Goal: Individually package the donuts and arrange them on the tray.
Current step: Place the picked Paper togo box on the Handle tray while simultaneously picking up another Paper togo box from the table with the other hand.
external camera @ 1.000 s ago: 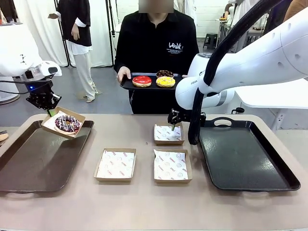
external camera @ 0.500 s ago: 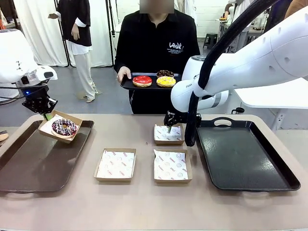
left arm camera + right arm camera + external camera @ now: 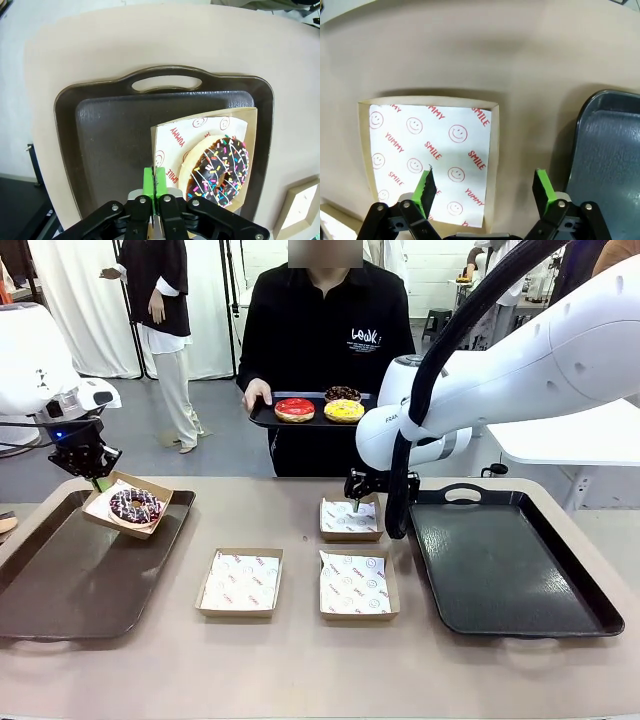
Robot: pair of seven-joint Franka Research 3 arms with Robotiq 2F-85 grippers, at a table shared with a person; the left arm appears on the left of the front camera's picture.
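Front view: we read this as the placing step for the first packaged donut. The left gripper (image 3: 98,480) is pinched shut on the left edge of the carried box (image 3: 152,488), which hangs tilted over the far corner of the left tray (image 3: 70,590). The dark sprinkled donut (image 3: 135,505) sits inside it.

The right gripper (image 3: 357,503) hovers low over the far empty box (image 3: 351,533), beside the right tray (image 3: 510,570). Two near empty boxes (image 3: 241,582) wait on the table.

The person holds a serving tray (image 3: 262,417) with the red donut (image 3: 295,409), yellow donut (image 3: 344,411) and chocolate donut (image 3: 342,393), so three are unpackaged.

Next, we judge, the left arm must lower the box flat onto the tray before letting go, or the donut may slide.

Left wrist view: this adds the grip detail. The left gripper (image 3: 155,180) has its green pads (image 3: 148,180) pressed together on the box rim and paper liner (image 3: 170,142). The dark sprinkled donut (image 3: 217,170) lies just beside the pads, not touched. We cannot tell here whether the box touches the left tray (image 3: 110,130).

Right wrist view: this settles what the front view hides. The right gripper (image 3: 485,187) is spread wide and holds nothing. One finger (image 3: 426,186) is over the liner of the far empty box (image 3: 495,145), and the other is outside the rim over the table. The right tray (image 3: 610,150) is close by. A rim pinch looks likely next, and it needs the fingers to straddle the wall.
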